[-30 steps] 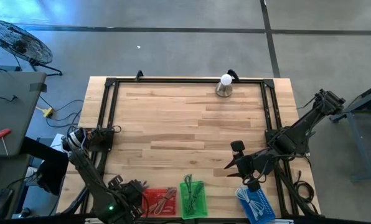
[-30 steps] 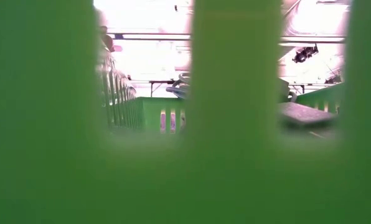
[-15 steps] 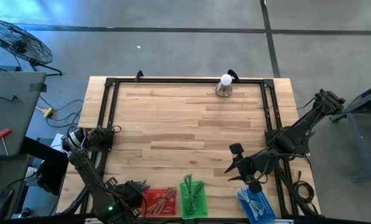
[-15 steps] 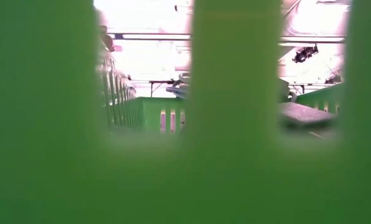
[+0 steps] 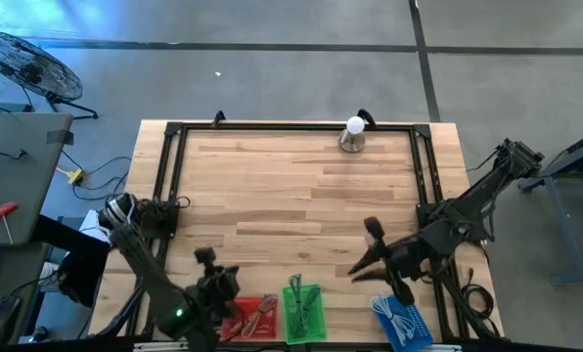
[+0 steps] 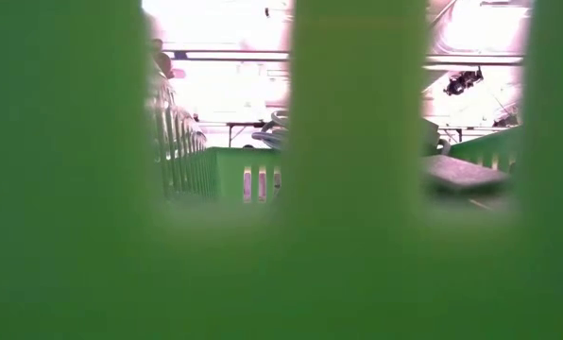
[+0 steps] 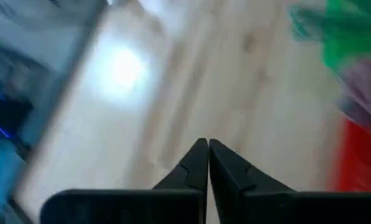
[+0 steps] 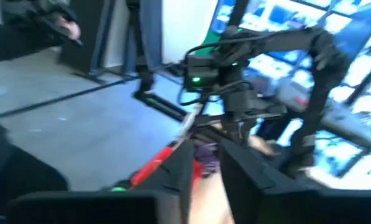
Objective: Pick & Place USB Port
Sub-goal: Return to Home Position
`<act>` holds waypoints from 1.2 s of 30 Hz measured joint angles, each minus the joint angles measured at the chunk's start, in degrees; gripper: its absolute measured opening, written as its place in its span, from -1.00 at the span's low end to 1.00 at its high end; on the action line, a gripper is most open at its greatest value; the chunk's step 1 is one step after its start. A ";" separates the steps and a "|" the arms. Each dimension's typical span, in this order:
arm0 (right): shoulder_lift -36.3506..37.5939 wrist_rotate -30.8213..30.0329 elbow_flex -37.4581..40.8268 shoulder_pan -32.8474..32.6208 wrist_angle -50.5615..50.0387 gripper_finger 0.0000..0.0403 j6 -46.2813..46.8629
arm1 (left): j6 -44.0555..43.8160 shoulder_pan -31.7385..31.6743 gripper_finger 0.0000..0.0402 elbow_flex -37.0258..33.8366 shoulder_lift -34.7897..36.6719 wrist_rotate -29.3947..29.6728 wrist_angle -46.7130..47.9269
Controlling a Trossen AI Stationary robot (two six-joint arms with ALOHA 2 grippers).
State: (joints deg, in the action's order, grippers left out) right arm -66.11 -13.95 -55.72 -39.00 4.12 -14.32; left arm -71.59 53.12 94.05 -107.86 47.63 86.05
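Note:
Three slotted trays stand in a row at the table's near edge: a red tray (image 5: 252, 315), a green tray (image 5: 303, 311) and a blue tray (image 5: 401, 323), each with coiled cables inside. I cannot make out a USB port as such. My left gripper (image 5: 231, 282) hovers over the red tray's far left corner; in its wrist view (image 7: 207, 144) the fingers are shut with nothing between them. My right gripper (image 5: 354, 267) hangs above bare wood beyond the green and blue trays, pointing toward the table's left. Its fingers (image 8: 205, 152) stand a little apart and hold nothing.
A white bulb on a metal base (image 5: 353, 135) stands at the table's far edge. A black frame (image 5: 174, 176) runs around the wooden top. The green tray's slats (image 6: 357, 170) block most of the low view. Bare wood lies between the trays and the bulb.
My left gripper has risen from the red tray's left end, rolled about, and shifted toward the far edge. My right gripper has risen and tipped up from pointing downward to nearly level, still aimed at the table's left.

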 joint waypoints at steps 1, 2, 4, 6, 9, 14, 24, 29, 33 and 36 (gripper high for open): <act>0.72 -0.95 0.00 0.00 -0.28 -0.72 -1.29 | 2.61 -0.91 -0.96 0.01 0.84 2.39 0.49; 1.46 -1.84 0.00 0.04 -0.59 -0.82 -2.69 | 5.31 -1.95 -0.95 -0.01 1.74 4.00 0.76; 3.42 -3.03 0.00 0.13 -1.14 -0.95 -5.12 | 11.55 -4.66 -0.97 -0.01 4.12 6.02 0.80; 5.74 -4.31 0.00 0.18 -1.61 -0.94 -6.00 | 17.50 -7.76 -0.99 -0.01 6.97 7.16 0.58; 10.00 -7.46 0.00 0.48 -3.13 -0.96 -8.27 | 27.79 -13.16 -0.99 -0.01 11.52 7.18 -1.88; 18.25 -17.64 -0.01 0.50 -6.10 -0.99 -16.38 | 51.72 -22.91 -1.00 -0.04 20.35 2.07 -14.97; 32.16 -24.53 -0.07 8.25 -18.61 -1.00 -18.20 | 85.75 -46.15 -1.00 -0.06 30.65 -28.03 -40.84; 37.57 -20.47 -0.07 15.25 -30.26 -1.00 -9.53 | 88.91 -57.32 -1.00 -3.47 30.96 -43.62 -47.76; 40.03 -17.09 0.59 19.05 -37.02 -1.00 -2.85 | 90.27 -63.02 -1.00 -13.39 31.22 -53.96 -58.78; 41.40 -16.39 4.23 20.77 -38.57 -1.00 -0.04 | 89.07 -65.55 -1.00 -22.83 31.45 -58.67 -70.20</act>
State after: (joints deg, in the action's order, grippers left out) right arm -24.70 -30.34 -51.50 -18.23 -34.45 -14.35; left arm 17.48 -12.43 71.22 -76.41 -11.04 15.84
